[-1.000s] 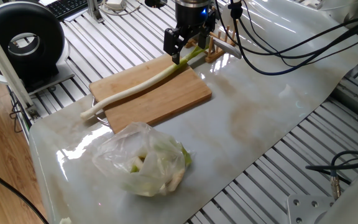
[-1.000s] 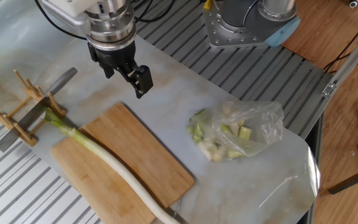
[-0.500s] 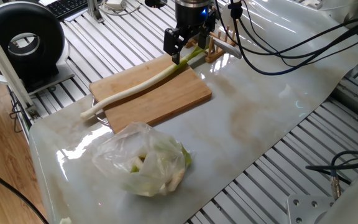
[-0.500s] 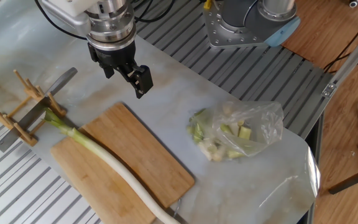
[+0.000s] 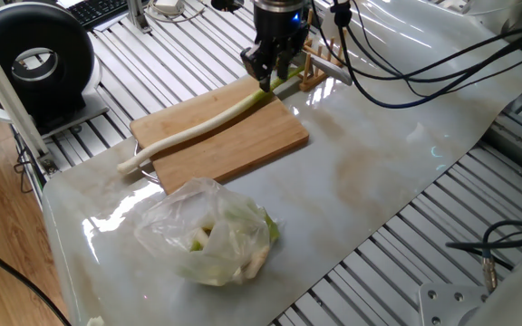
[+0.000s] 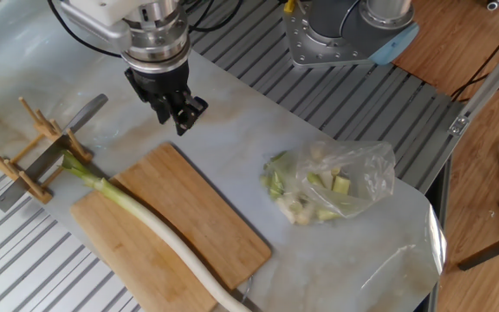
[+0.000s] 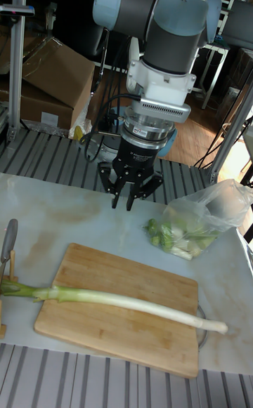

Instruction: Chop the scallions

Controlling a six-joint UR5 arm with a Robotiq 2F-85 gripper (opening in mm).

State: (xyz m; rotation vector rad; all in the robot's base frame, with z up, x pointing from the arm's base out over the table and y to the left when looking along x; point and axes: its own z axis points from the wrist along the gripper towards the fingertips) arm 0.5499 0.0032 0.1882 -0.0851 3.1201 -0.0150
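Observation:
One long scallion (image 5: 198,127) (image 6: 154,230) (image 7: 119,299) lies whole along the wooden board (image 5: 234,149) (image 6: 202,221) (image 7: 119,334). Its green end points at the knife rack and its white end overhangs the board's other edge. My gripper (image 5: 268,74) (image 6: 178,121) (image 7: 122,204) hangs in the air above the marble sheet, just past the board's far edge near the green end, and touches nothing. Its fingers are drawn close together with nothing between them. A knife (image 6: 68,139) (image 7: 7,236) rests in the wooden rack (image 6: 24,165) (image 5: 311,72).
A clear plastic bag of pale green vegetable pieces (image 5: 211,231) (image 6: 332,186) (image 7: 197,225) lies on the marble sheet beside the board. A round black device (image 5: 34,63) stands on the slatted table near its corner. Cables hang around the arm.
The gripper's fingers have closed from wide open to nearly together while it stays in about the same place. The scallion, board and bag have not moved.

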